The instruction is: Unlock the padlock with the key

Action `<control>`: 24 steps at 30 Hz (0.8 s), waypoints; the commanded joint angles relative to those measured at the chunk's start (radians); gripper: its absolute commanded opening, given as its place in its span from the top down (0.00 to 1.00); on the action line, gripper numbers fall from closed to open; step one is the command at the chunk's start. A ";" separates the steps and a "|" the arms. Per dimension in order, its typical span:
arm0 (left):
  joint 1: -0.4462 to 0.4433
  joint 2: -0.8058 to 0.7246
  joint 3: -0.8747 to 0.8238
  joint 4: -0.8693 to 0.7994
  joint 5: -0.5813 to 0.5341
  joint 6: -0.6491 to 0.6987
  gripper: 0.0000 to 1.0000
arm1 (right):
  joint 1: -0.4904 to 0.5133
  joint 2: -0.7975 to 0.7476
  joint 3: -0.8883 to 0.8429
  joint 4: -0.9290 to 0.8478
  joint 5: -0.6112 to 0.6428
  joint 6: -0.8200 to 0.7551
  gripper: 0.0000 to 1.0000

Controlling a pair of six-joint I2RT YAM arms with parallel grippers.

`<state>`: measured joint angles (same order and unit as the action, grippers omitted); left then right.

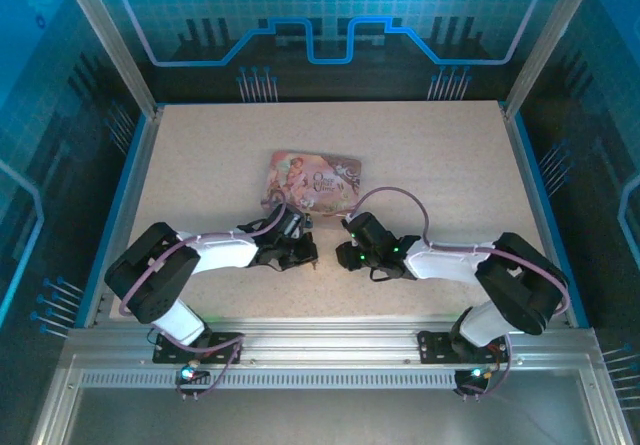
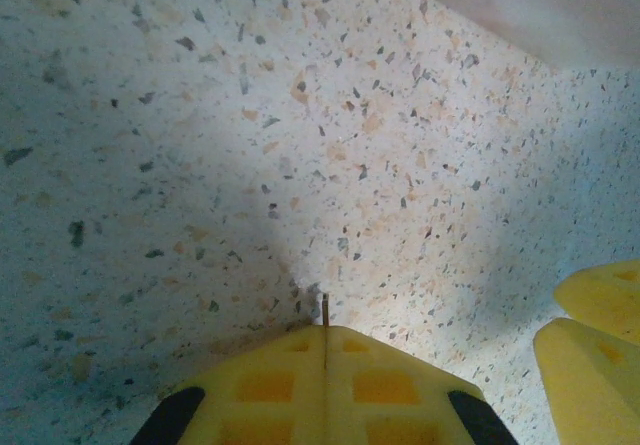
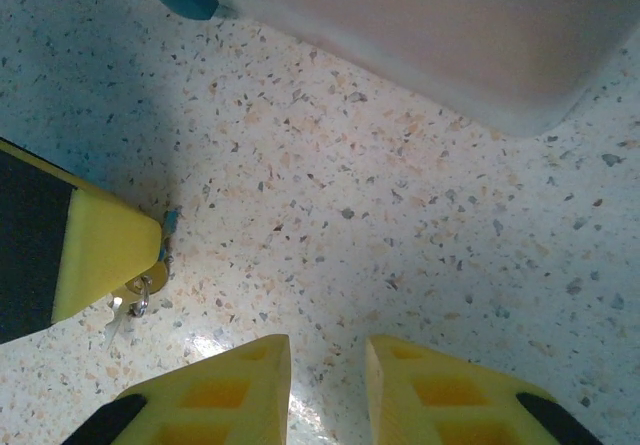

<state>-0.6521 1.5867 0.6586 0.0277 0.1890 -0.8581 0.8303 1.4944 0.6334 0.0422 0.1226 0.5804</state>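
The left tool (image 2: 325, 331) pinches the thin key (image 2: 325, 308); the right tool (image 3: 328, 353) hangs narrowly parted over the speckled counter (image 3: 400, 235).

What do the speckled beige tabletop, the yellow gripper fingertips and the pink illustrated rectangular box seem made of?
The speckled beige tabletop looks like terrazzo-pattern stone or laminate, smooth with slight sheen: scattered chips, a soft glare. The yellow fingertips seem matte moulded plastic or rubber, with recessed square pockets. The pink illustrated box may be printed tin or card; unclear.
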 commanded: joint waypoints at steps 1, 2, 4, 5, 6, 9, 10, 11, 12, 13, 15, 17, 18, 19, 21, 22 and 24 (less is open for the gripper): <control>-0.006 -0.024 0.002 -0.033 0.003 0.046 1.00 | -0.005 -0.044 -0.016 -0.024 0.014 0.010 0.74; -0.006 -0.037 0.004 -0.032 0.005 0.068 1.00 | -0.015 -0.062 -0.019 -0.028 0.005 0.009 0.74; -0.006 -0.060 0.011 -0.036 0.014 0.125 1.00 | -0.047 -0.108 -0.031 -0.029 -0.019 0.007 0.74; -0.006 -0.075 0.017 -0.039 0.019 0.163 1.00 | -0.068 -0.137 -0.038 -0.030 -0.038 0.006 0.74; -0.006 -0.091 0.022 -0.046 0.021 0.197 1.00 | -0.089 -0.165 -0.043 -0.033 -0.057 0.003 0.74; -0.006 -0.160 0.032 -0.065 0.011 0.313 1.00 | -0.156 -0.271 -0.056 -0.056 -0.120 -0.013 0.74; -0.006 -0.187 0.032 -0.066 0.012 0.354 1.00 | -0.182 -0.315 -0.059 -0.067 -0.145 -0.021 0.74; -0.005 -0.215 0.032 -0.066 0.012 0.399 1.00 | -0.206 -0.357 -0.062 -0.075 -0.170 -0.027 0.74; -0.005 -0.239 0.031 -0.063 0.017 0.440 1.00 | -0.228 -0.398 -0.064 -0.081 -0.205 -0.031 0.74; -0.005 -0.266 0.031 -0.057 0.022 0.484 1.00 | -0.254 -0.441 -0.064 -0.086 -0.240 -0.038 0.74; -0.004 -0.320 0.022 -0.036 0.024 0.562 1.00 | -0.295 -0.510 -0.052 -0.103 -0.319 -0.055 0.73; -0.004 -0.377 -0.004 0.019 0.056 0.666 1.00 | -0.320 -0.563 -0.021 -0.135 -0.405 -0.085 0.71; -0.004 -0.401 -0.018 0.053 0.085 0.713 1.00 | -0.324 -0.577 -0.005 -0.148 -0.441 -0.098 0.70; -0.004 -0.427 -0.035 0.088 0.124 0.765 1.00 | -0.324 -0.587 0.013 -0.157 -0.483 -0.109 0.67; -0.003 -0.465 -0.050 0.120 0.175 0.838 1.00 | -0.324 -0.588 0.036 -0.142 -0.584 -0.113 0.61; -0.003 -0.481 -0.047 0.121 0.205 0.865 1.00 | -0.323 -0.581 0.045 -0.125 -0.645 -0.106 0.59; -0.002 -0.499 -0.027 0.104 0.281 0.916 1.00 | -0.316 -0.562 0.056 -0.091 -0.729 -0.095 0.56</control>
<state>-0.6518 1.1172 0.6312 0.0948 0.3325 -0.1108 0.5114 0.9192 0.6537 -0.0624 -0.4019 0.4976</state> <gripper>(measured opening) 0.045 0.431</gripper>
